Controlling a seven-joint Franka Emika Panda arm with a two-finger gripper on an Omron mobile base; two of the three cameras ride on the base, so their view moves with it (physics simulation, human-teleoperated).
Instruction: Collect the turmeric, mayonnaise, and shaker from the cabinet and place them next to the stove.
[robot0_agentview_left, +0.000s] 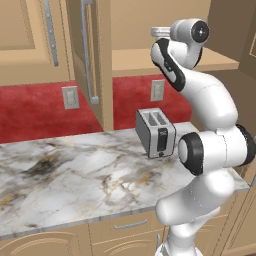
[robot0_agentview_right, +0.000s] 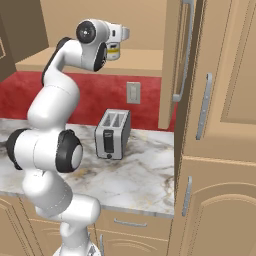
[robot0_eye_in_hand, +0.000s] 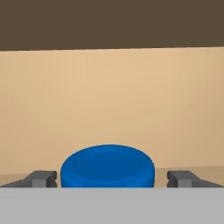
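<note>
Fingers (robot0_eye_in_hand: 41, 178) of the gripper (robot0_eye_in_hand: 112, 179) spread wide, flanking the mayonnaise (robot0_eye_in_hand: 107, 166) lid without touching.

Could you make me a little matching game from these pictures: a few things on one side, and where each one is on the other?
Things:
1. mayonnaise
2. toaster
3. wall socket
4. cabinet door

Places:
A. on the red wall behind the counter
B. swung open, its edge and bar handle turned toward the robot
C. standing on the marble counter
D. on the cabinet shelf, its blue lid between the robot's spread fingers

Pairs: 1-D, 2-C, 3-A, 4-B
</note>
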